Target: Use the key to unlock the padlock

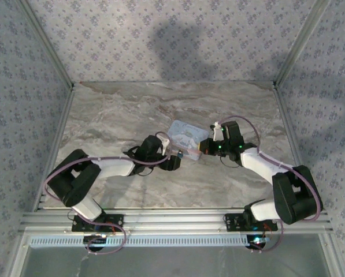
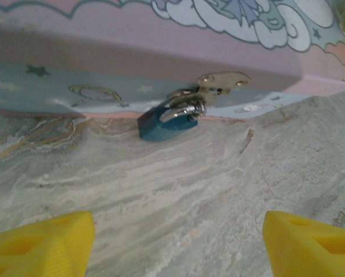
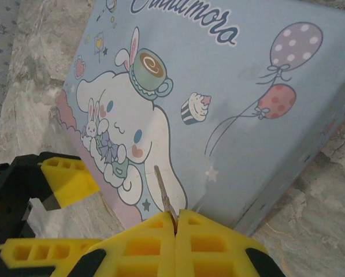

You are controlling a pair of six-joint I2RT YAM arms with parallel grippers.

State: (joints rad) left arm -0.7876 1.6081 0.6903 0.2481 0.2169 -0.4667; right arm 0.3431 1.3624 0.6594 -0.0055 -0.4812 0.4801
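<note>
Evidently little of the job was done. The marble bench carried the pastel cartoon-dog box near its middle, with an arm at either side of it.

The left end effector stood at the box's near-left side. In its wrist view its yellow fingers were spread wide with only bare bench between them, so it held nothing and touched neither box nor lock. The right end effector hung at the box's right side, over the printed lid. Its pads were pressed flat together on a thin metal blade that stuck out between them, which I took for the key.

The padlock, small and blue-bodied, lay against the front wall of the box where that wall met the bench. Its silvery shackle was looped through the metal hasp above it and looked closed. Whether the keyhole faced the arms I could not tell.

By my reckoning the key was in hand and the lock was within reach, and that was all that counted as finished. The key tip was well apart from the lock, over the lid and not at the front wall. Steadying the padlock, seating the key, turning it and freeing the shackle all remained.
</note>
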